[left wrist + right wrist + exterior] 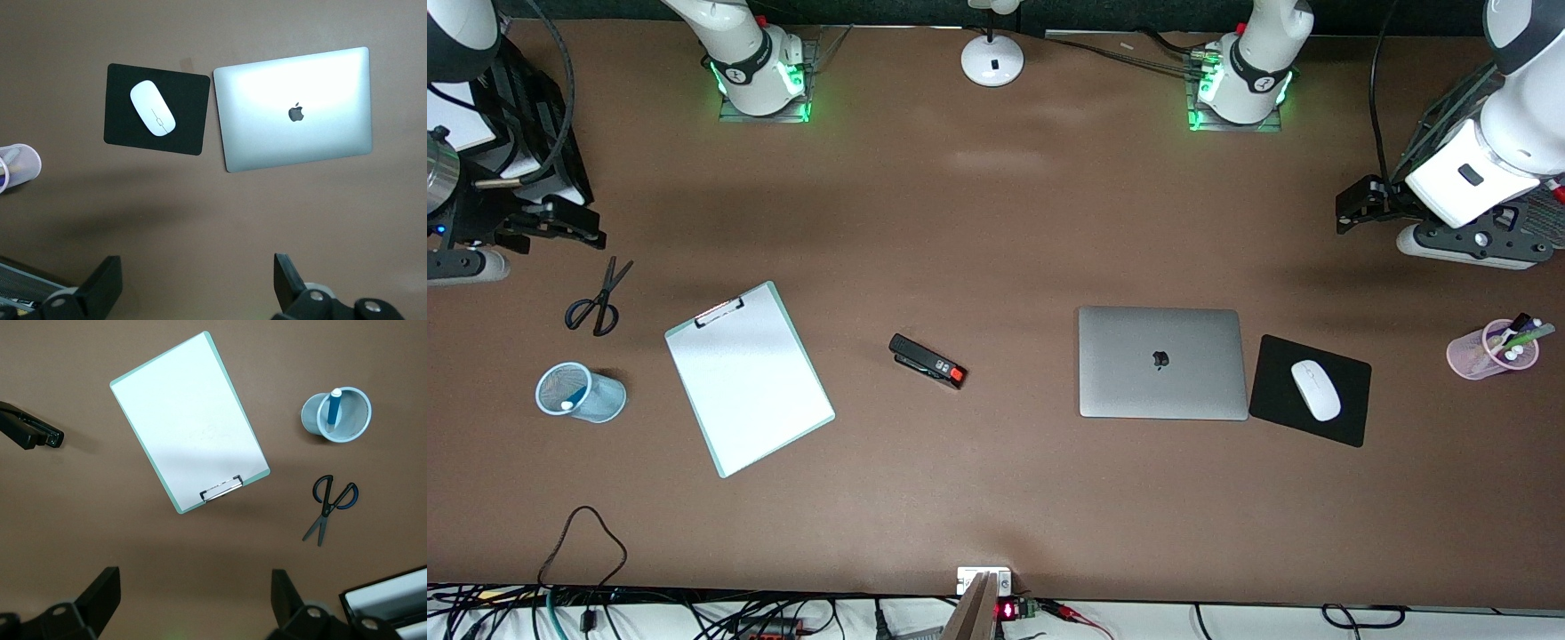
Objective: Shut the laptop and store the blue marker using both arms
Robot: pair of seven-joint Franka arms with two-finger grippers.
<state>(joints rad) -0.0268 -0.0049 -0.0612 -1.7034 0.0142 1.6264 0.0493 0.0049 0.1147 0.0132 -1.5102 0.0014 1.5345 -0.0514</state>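
With its jaws spread wide and empty, the left gripper (1352, 212) waits above bare table at its own end, and the right gripper (560, 222) hangs likewise open at the other. Risk looks slight: a careless sweep could tip the blue mesh cup (335, 415) where the blue marker (332, 410) stands, white end up. Beside the mouse pad (157, 109), the laptop (1161, 362) lies shut, silver, logo showing.
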